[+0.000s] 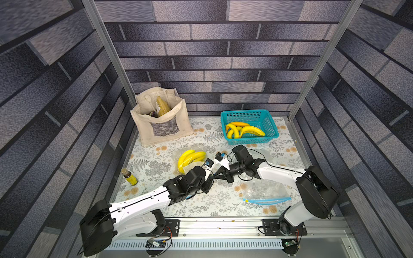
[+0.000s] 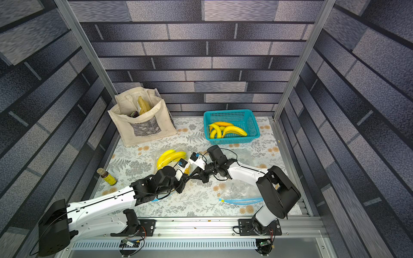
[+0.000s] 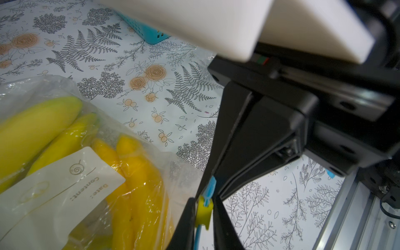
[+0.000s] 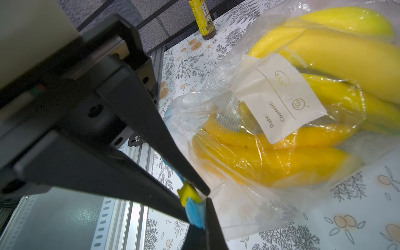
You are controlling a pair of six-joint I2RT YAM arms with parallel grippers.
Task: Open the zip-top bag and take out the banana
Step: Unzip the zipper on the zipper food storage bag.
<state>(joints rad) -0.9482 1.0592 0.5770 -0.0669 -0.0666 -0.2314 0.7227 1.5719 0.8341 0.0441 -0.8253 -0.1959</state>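
Now, right hand (image 4: 195, 205) clamped on the zip (image 4: 194, 215), left hand (image 3: 203, 201) pinching the slider (image 3: 203, 214): pull crooked and that slider may jam, or the thin bag (image 3: 181, 173) tear round the bananas (image 3: 39, 123).

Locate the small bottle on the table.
In both top views the bottle stands near the table's left edge, in front of the tote bag and left of the bagged bananas.

A cream tote (image 1: 161, 125) stands far left on the floral cloth (image 1: 156, 165), with a yellow packet poking out. Far right, a teal basket (image 1: 243, 116) holds loose bananas (image 1: 252, 130). A small bottle (image 1: 129, 177) stands upright near left. An empty clear bag (image 1: 266, 192) lies flat near right.
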